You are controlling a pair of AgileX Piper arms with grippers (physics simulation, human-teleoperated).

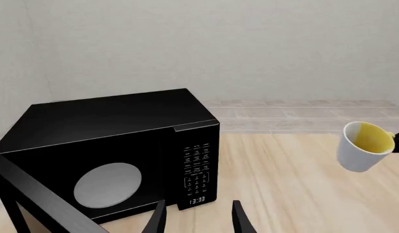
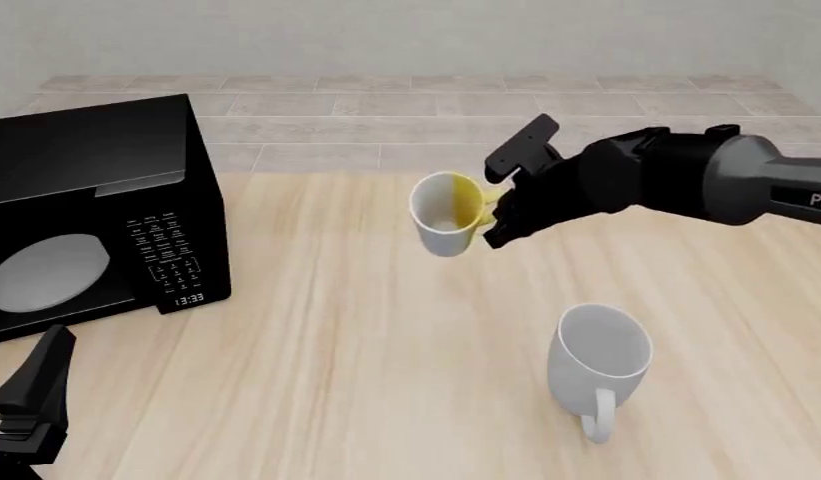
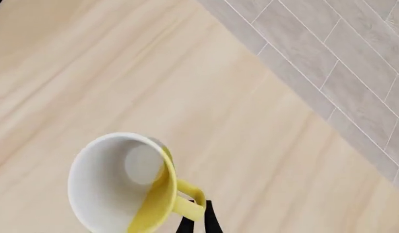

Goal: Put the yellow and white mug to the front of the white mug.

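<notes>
The yellow and white mug [image 2: 448, 215] hangs tilted above the table near its far side, held by its yellow handle in my right gripper [image 2: 492, 222], which is shut on it. It also shows in the right wrist view [image 3: 121, 184] and the left wrist view [image 1: 364, 145]. The white mug [image 2: 598, 358] stands upright on the table nearer the front and to the right, handle toward the front. My left gripper [image 1: 198, 218] is open at the front left, pointing at the microwave, holding nothing.
A black microwave [image 2: 90, 215] with its door swung open stands at the left of the wooden table [image 2: 343, 340]. A grey tiled floor [image 2: 383, 110] lies beyond the table's far edge.
</notes>
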